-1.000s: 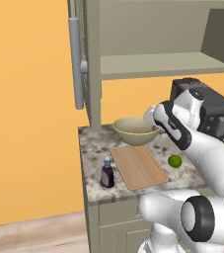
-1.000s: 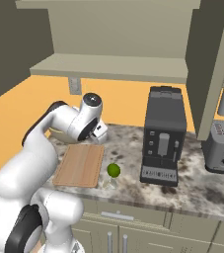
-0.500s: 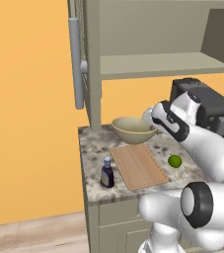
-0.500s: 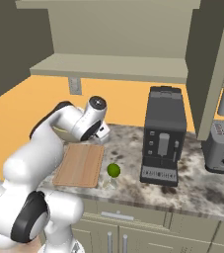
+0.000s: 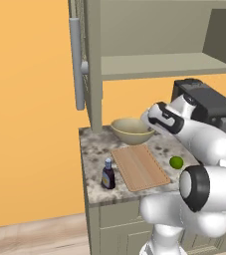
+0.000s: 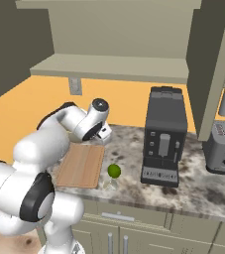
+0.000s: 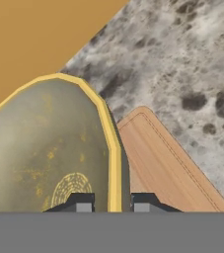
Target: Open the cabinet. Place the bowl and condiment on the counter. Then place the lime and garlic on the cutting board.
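1. The cabinet (image 5: 154, 64) stands open, its door (image 5: 79, 60) swung out to the left, its shelf (image 6: 109, 67) bare
2. The bowl (image 5: 131, 130) sits at the back of the counter (image 5: 92, 144), just behind the board (image 5: 140, 167)
3. The gripper (image 7: 112, 201) is pinching the bowl's yellowish rim (image 7: 114, 163), one fingertip (image 7: 80, 201) inside the bowl and the other outside it
4. From the hand, the bowl's far edge lies right by a rounded corner of the board; I can't tell if they touch
5. The condiment (image 5: 108, 174) stands upright on the counter to the left of the board, near the front edge
6. The lime (image 5: 176, 162) rests on a small clear glass just to the right of the board, not on it
7. A dark coffee machine (image 6: 163, 136) stands further right, with a toaster (image 6: 223, 148) beyond it
8. The board's top is bare
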### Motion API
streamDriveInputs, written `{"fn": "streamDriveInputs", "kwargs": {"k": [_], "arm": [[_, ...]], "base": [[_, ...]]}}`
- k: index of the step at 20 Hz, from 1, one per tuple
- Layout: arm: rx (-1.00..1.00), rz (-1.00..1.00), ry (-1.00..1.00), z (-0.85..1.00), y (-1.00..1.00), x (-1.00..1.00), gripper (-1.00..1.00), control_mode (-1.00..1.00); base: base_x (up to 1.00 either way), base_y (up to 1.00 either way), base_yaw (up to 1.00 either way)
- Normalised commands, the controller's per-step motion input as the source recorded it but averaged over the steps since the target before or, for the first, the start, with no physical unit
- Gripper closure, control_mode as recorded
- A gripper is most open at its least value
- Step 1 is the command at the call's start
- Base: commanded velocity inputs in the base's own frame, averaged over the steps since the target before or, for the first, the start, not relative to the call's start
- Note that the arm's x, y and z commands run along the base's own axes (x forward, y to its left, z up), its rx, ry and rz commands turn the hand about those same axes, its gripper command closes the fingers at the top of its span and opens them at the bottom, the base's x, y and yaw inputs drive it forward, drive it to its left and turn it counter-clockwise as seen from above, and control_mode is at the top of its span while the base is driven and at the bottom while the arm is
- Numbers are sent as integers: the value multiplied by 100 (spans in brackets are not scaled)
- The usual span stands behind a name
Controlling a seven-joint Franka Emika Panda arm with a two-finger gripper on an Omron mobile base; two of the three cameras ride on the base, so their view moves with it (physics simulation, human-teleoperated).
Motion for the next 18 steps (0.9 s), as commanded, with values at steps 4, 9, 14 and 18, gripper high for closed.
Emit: {"fn": "streamDriveInputs", "kwargs": {"k": [4,9,14,18], "arm": [[0,0,0,-10,0,29,100,-100],[0,0,0,-7,0,33,100,-100],[0,0,0,-7,0,31,100,-100],[0,0,0,-13,0,27,100,-100]], "base": [[0,0,0],[0,0,0],[0,0,0],[0,0,0]]}}
